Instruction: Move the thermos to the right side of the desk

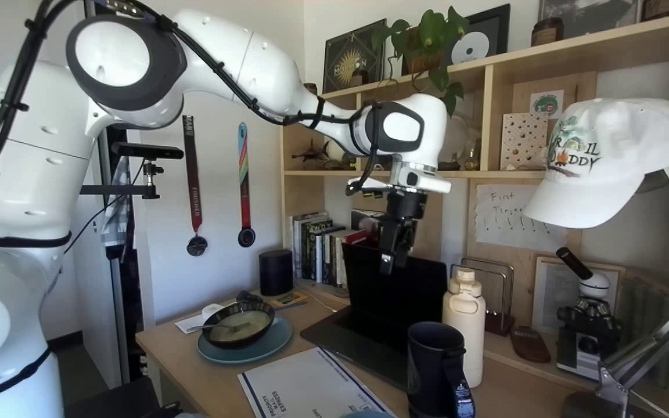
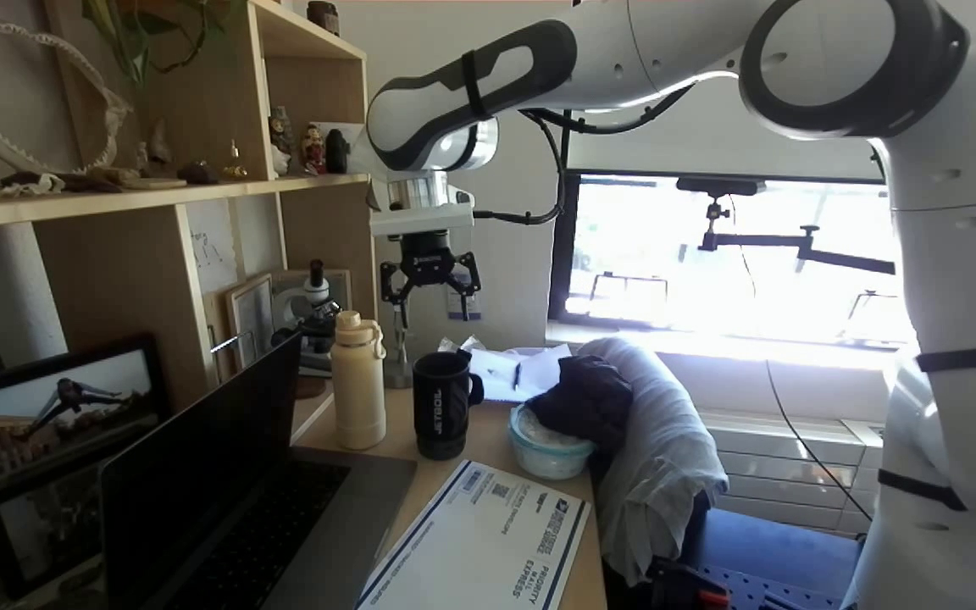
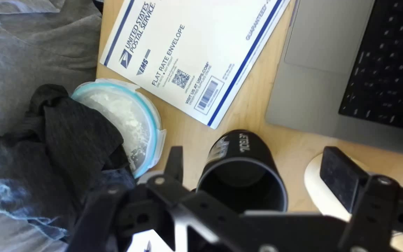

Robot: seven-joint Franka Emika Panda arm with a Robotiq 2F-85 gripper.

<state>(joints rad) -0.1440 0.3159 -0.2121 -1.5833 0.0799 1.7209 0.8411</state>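
In an exterior view we find the thermos [image 2: 439,407] on the desk [image 2: 489,434] near mid-frame, the bottle [image 2: 358,385] just left, the tub [image 2: 544,453] right with cloth [image 2: 588,396] partly over it, the laptop [image 2: 263,491] lower left, the envelope [image 2: 488,538] bottom centre.

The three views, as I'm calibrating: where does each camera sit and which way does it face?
In an exterior view: nearer the open grey laptop, facing along the light wooden desk; white jointed arm and black end effector show.
In an exterior view: nearer the black cylindrical thermos, facing the light wooden shelving; arm and end effector show.
Wrist view: on the wrist, looking down on thermos and laptop; only the end effector shows.
Both exterior views share laptop, thermos and arm, from roughly opposite ends.
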